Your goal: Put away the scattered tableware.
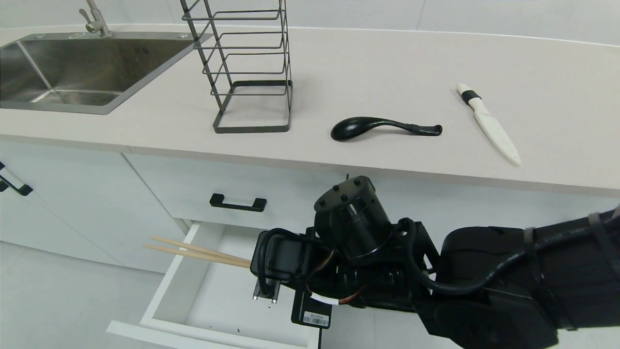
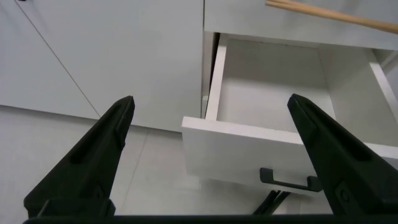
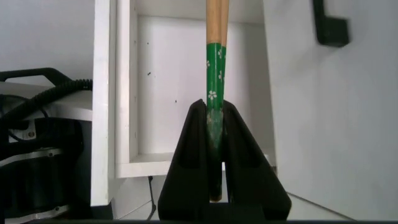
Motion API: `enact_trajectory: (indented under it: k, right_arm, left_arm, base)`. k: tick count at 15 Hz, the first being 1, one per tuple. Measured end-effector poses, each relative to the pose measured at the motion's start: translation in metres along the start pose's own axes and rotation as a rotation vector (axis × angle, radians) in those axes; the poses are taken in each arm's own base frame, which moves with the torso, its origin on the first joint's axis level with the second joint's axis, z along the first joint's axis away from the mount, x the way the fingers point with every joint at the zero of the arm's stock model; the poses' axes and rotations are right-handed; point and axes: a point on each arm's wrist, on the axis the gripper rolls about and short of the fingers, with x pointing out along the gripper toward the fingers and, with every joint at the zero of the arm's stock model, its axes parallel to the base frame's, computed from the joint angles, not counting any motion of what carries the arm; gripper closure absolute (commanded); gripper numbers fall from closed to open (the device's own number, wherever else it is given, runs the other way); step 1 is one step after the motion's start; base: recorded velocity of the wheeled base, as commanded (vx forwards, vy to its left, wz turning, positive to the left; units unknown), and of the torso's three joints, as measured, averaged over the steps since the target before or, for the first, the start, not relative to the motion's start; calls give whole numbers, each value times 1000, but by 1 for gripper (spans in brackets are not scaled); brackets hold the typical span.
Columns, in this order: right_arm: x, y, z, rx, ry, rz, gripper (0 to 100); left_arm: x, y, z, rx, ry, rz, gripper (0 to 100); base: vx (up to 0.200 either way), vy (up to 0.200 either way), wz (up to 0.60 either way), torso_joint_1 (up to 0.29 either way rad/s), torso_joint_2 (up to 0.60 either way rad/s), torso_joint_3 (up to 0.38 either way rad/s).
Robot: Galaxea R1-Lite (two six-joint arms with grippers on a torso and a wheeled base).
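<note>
Right gripper [image 3: 216, 124] clamping chopsticks [image 1: 198, 252] by green patterned ends above open drawer [image 1: 167, 278], left gripper [image 2: 211, 99] spread wide and empty; probably light, stiff, slippery, best pinched together near thick ends.

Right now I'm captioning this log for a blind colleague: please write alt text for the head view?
The right tool holds a pair of chopsticks over an open white drawer below the counter. On the counter lie a black spoon and a white knife, with a wire rack and a sink to their left.
</note>
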Motion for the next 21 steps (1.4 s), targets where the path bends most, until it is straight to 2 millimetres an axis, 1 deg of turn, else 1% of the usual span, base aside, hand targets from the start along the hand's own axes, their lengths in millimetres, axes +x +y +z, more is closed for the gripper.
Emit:
enact_trajectory:
  k: [3,9,11,15,18,21]
  right_arm:
    - [7,2,4,-8,-7,3,100]
    - [27,-2,11,-15,-15,-7,100]
    - [34,-2,11,-16,7,4,100]
    - [40,-6,13,-14,80,9,100]
    - [53,-10,16,-15,100,-10,100]
    - [64,-11,10,-13,140,-29,100]
  left_arm:
    - [0,0,0,0,-1,0,0]
    - [0,0,0,0,-1,0,0]
    - [0,0,0,0,-1,0,0]
    - [0,0,0,0,-1,0,0]
    - [0,0,0,0,-1,0,0]
    - [0,0,0,0,-1,0,0]
  base:
    - [0,0,0,-90,139,66]
    - [0,0,0,-229,324,124]
    - [0,0,0,-141,281,117]
    - [0,0,0,-22,178,40]
    - [0,0,0,-4,17,14]
    - [0,0,0,0,0,0]
